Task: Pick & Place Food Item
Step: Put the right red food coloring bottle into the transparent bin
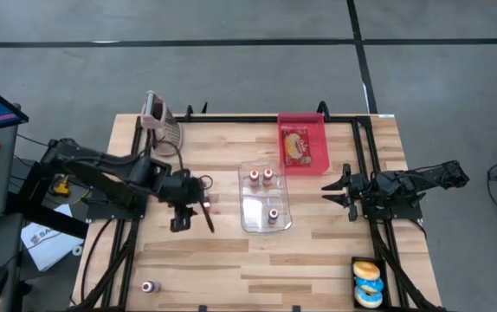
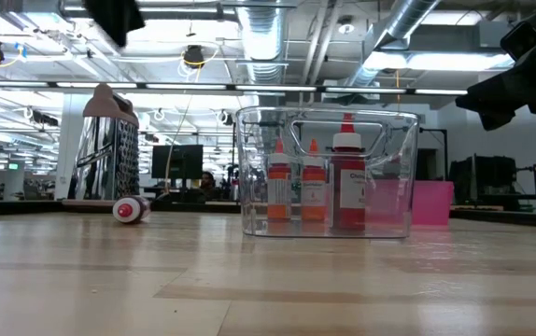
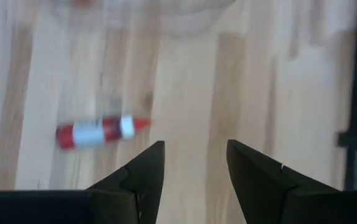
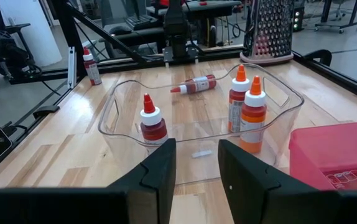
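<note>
Wooden tabletop (image 1: 318,251): pale planks inside a black frame, seen whole from above.
Clear bin (image 1: 265,198): set at the middle of the tabletop; three small bottles are stood upright in it, two with orange caps at the far end and one with a red cap at the near end.
Loose red bottle (image 1: 206,205): laid on its side on the tabletop just left of the clear bin, outside it; it is seen through the bin from the right wrist (image 4: 194,84) and below the left wrist camera (image 3: 101,131).
Left claw (image 1: 193,217): held above the tabletop just left of the bin, over the fallen bottle; its fingers (image 3: 142,175) are parted with bare wood between them, and nothing is gripped.
Right claw (image 1: 338,191): held at the right side of the bin, pointed toward it; its fingers (image 4: 162,165) are moderately parted and nothing is held.
Red tray (image 1: 304,144): placed at the far edge, right of centre, with a packet in it.
Metal grater (image 1: 159,117): stood at the far left corner.
Another small bottle (image 1: 149,287): left at the near left edge.
Doughnuts (image 1: 368,284): kept in a container at the near right corner.
</note>
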Robot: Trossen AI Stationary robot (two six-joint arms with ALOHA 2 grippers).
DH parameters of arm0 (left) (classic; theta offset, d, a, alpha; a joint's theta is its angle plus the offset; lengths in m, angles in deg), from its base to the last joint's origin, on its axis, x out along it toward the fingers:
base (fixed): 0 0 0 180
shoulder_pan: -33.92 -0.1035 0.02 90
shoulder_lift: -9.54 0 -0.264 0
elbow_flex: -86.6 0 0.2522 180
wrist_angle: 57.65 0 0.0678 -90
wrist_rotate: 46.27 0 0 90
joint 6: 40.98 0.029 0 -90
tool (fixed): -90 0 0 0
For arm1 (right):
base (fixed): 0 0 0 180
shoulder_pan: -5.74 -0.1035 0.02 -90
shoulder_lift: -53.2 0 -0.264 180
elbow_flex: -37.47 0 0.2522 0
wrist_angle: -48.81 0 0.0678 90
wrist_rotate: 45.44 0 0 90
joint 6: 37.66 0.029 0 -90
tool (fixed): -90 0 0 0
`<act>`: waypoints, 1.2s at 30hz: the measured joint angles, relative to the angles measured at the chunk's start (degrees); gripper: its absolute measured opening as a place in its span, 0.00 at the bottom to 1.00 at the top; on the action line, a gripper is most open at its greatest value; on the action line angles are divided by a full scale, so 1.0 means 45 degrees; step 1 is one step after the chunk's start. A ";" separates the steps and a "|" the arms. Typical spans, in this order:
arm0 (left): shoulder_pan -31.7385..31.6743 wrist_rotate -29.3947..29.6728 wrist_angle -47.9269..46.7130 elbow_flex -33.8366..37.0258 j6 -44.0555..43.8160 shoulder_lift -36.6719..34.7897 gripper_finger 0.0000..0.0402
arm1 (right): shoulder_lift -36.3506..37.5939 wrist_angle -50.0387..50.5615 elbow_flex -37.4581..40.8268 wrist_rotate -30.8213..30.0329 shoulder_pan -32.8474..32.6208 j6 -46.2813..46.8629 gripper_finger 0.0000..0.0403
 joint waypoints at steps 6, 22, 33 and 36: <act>0.0632 0.0411 -0.0368 0.1220 0.1938 0.0188 0.42 | 0.0000 0.0001 0.0000 0.0000 -0.0003 0.0000 0.28; -0.0979 0.1549 0.2134 0.2283 1.0910 0.4588 0.42 | 0.0000 0.0000 0.0000 0.0000 -0.0002 0.0000 0.28; -0.1760 0.1475 0.3214 0.2292 1.2907 0.5387 0.42 | 0.0000 0.0000 0.0000 0.0000 0.0000 0.0000 0.28; -0.1758 0.1090 0.2702 0.2292 1.2789 0.5332 0.42 | 0.0000 0.0000 0.0000 0.0000 0.0001 0.0000 0.28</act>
